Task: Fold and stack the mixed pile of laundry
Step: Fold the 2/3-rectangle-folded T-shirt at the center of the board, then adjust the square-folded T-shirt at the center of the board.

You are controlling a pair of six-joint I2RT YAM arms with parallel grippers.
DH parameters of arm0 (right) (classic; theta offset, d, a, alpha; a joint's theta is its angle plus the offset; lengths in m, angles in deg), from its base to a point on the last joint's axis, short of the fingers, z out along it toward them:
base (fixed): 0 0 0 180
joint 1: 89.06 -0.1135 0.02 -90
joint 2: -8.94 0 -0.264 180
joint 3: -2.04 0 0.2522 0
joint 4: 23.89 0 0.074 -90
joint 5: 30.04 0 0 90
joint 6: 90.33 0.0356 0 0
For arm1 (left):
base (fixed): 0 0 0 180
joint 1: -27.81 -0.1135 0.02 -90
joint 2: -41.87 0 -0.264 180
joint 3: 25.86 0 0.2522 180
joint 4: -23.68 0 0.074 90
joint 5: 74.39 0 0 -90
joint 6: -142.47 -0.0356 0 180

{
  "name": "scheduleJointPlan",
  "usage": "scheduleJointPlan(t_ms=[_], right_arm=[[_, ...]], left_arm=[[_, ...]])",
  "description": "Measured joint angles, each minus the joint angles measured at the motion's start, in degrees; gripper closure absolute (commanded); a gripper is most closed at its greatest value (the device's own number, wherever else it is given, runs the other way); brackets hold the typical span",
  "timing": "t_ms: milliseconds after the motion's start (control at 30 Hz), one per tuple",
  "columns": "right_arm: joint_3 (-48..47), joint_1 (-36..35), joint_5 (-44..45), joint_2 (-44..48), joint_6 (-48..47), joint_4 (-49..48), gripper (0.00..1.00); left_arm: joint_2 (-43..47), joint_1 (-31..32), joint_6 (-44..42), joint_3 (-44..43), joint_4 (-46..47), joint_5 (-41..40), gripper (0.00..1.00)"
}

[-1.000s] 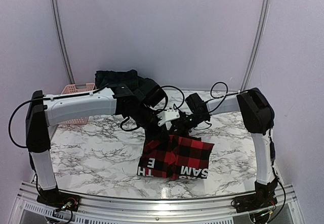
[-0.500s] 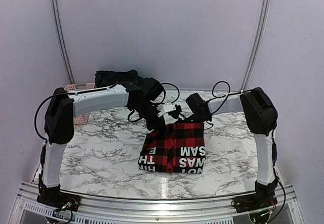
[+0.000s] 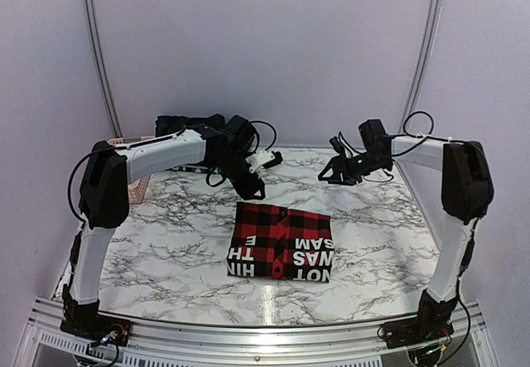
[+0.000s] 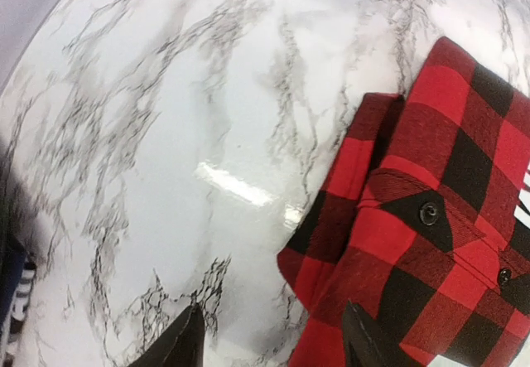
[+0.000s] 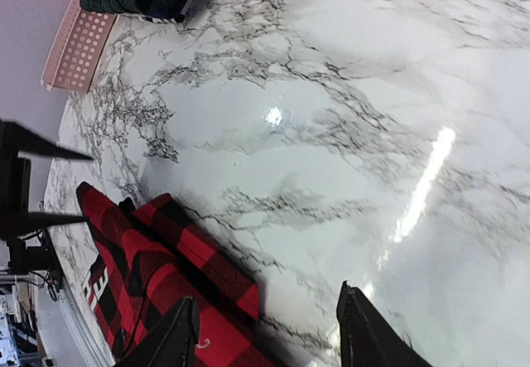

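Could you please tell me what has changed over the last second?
The left claw and right claw released the red-and-black checked shirt, now folded on the table, and drew back apart. The dark green plaid piece and pink basket stayed put.

I note white links (image 3: 157, 156), black joints (image 3: 103, 189); black cables (image 3: 416, 113) loop behind jaws; left gripper (image 4: 272, 317), right gripper (image 5: 267, 296) black-fingered.

left hand (image 3: 253, 190) parted — empty, right hand (image 3: 328, 173) likewise, both arms outstretched
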Motion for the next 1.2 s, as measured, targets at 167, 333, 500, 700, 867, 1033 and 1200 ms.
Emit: scheduleJointPlan(t_ms=[167, 333, 500, 700, 867, 1033, 1200], right_arm=[[11.1, 1.6, 0.0, 11.3, 1.6, -2.3, 0.46], [24.8, 1.5, -1.8, 19.5, 5.1, -7.1, 0.42], [32.2, 1.5, -3.5, 20.2, 7.8, -10.9, 0.40], [32.6, 1.2, -4.4, 15.3, 8.4, -15.2, 0.46], [30.4, 0.8, -5.5, 9.6, 8.3, -15.8, 0.60], [24.9, 0.5, -6.4, 6.3, 7.3, -15.4, 0.98], [19.6, 0.5, -6.7, 5.9, 6.4, -14.4, 1.00]], left_arm=[[7.0, -5.2, 8.2, 11.6, 4.5, 3.0, 0.24], [19.2, -6.5, 19.3, 31.4, 13.1, 5.7, 0.14], [21.8, -6.2, 29.2, 39.6, 23.0, 9.9, 0.14], [20.8, -6.3, 37.4, 42.9, 30.6, 11.0, 0.24], [18.0, -6.7, 41.4, 41.4, 35.1, 13.0, 0.59], [13.0, -7.6, 45.3, 40.3, 40.2, 18.3, 0.82], [11.8, -8.8, 49.2, 41.6, 44.0, 20.5, 1.00]])
